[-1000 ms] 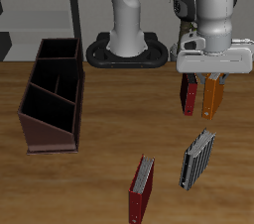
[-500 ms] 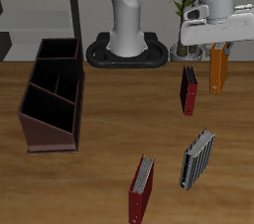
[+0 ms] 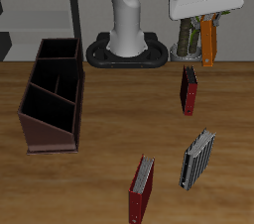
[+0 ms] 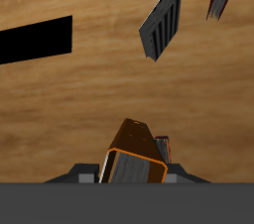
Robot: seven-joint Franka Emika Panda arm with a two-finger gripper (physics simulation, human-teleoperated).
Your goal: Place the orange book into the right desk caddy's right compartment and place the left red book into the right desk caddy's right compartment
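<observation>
Neither book is sitting in the right desk caddy (image 3: 50, 99) at nine o'clock yet. Nearer the front, a brighter red book (image 3: 142, 188) and a striped book (image 3: 196, 158) are lying; the left red book (image 3: 189, 90) is waiting mid-table. At one o'clock, the gripper (image 3: 205, 22) is pinching the orange book (image 3: 209, 42), now carrying it higher than a second ago.

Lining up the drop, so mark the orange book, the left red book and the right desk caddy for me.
orange book (image 3: 209, 42), exterior view, on its cover below the claw.
left red book (image 3: 189, 91), exterior view, mid cover.
right desk caddy (image 3: 50, 127), exterior view, on its sloping side wall.
</observation>
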